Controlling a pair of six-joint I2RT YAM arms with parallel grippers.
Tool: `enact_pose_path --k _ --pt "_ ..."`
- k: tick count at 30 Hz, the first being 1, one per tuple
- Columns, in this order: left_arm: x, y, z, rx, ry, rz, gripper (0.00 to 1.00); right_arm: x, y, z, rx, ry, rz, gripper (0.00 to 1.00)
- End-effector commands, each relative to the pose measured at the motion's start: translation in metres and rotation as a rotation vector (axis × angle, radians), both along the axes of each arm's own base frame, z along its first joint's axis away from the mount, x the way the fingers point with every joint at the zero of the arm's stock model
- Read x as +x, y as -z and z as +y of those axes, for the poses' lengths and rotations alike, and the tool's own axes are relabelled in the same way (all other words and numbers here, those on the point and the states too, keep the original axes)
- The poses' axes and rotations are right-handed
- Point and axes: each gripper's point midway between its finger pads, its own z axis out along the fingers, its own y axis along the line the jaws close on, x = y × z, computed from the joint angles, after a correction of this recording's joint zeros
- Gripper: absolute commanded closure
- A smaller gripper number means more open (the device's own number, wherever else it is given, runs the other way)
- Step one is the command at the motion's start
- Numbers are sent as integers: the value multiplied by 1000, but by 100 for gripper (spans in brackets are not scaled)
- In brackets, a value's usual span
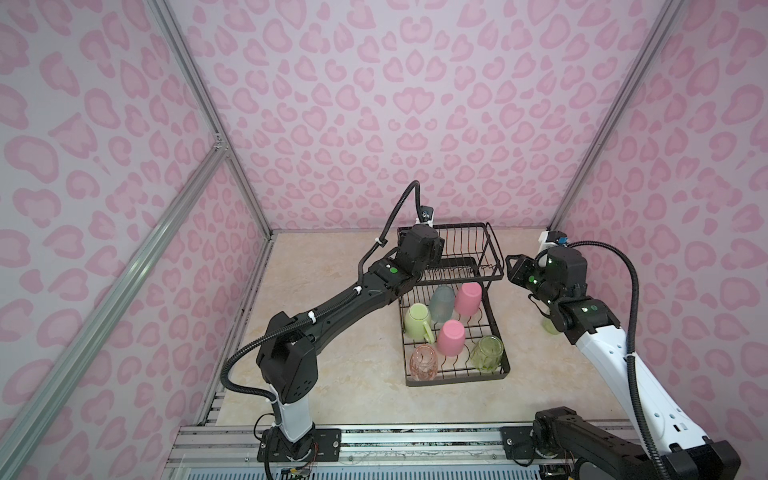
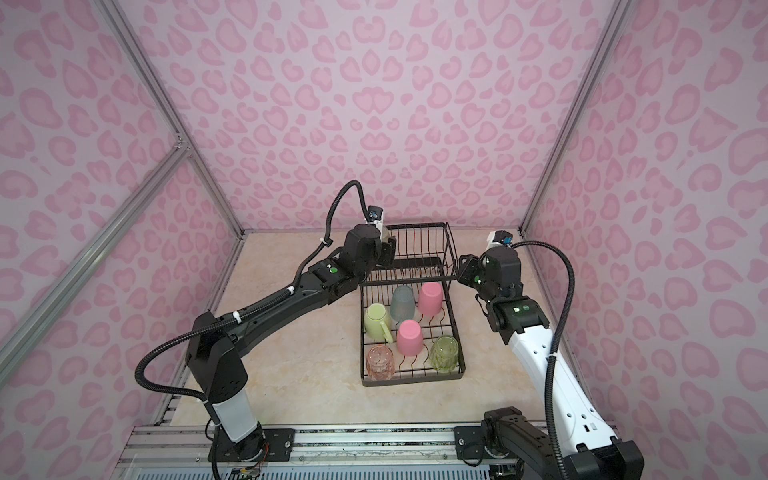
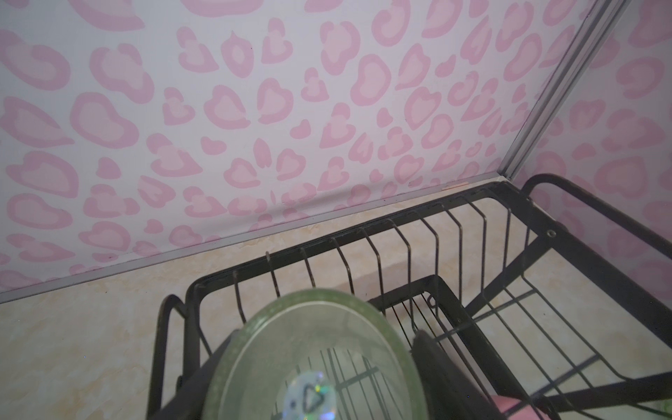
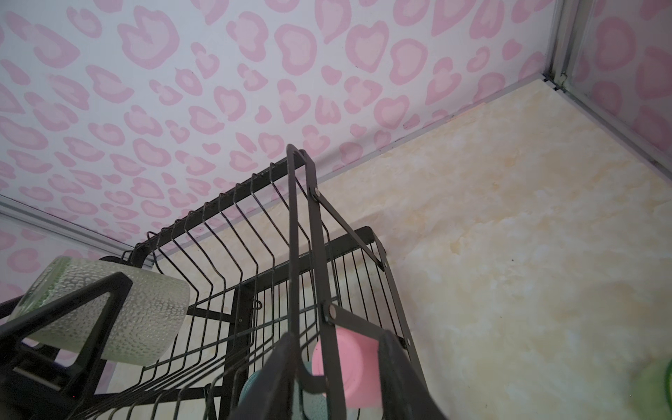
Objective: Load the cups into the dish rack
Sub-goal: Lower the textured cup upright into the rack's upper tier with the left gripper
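Six cups sit in the dish rack, lower tray, all looking mouth-down. No. seven is up in the air: the left gripper has its jaws clamped across the body of the frosted tumbler, just over the far-left part of the raised basket.

Handling, quick read: that's glass, stiff and breakable, prob. heavier than the plastic ones. The hammered wall gives the pads some bite, so mid-body across the dia. looks like the right hold, not the rim. Bare wire under it, so I'd ease it down, no dropping.

Right gripper holds nothing. Its jaws stand partway apart, straddling the upright bar at the rack's end. Can't tell if it's bracing the frame or just parked there.

One more to go: a green glass on the table, tucked under the right arm, well apart from the rack. Smooth-looking and slick, I'd guess, so grab the body again.
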Motion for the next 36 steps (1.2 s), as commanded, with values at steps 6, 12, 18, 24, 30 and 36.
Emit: enact_pose_path --k 6,12,18,24,30,36 --pt "-6 8 1 15 21 33 31 2 1 1 -1 -4 -15 62" --pt "-9 10 -5 52 64 52 29 3 0 1 -1 -6 -20 62" --pt "-14 14 -7 112 105 74 29 1 -2 -1 -8 -2 -25 62" --pt "-18 21 -12 172 156 98 29 1 -3 -1 -9 0 -30 62" --pt "-22 26 -14 200 186 124 26 0 -4 -2 -7 2 -38 62" --pt "-25 32 -13 226 197 144 19 1 -5 -5 -19 20 -28 62"
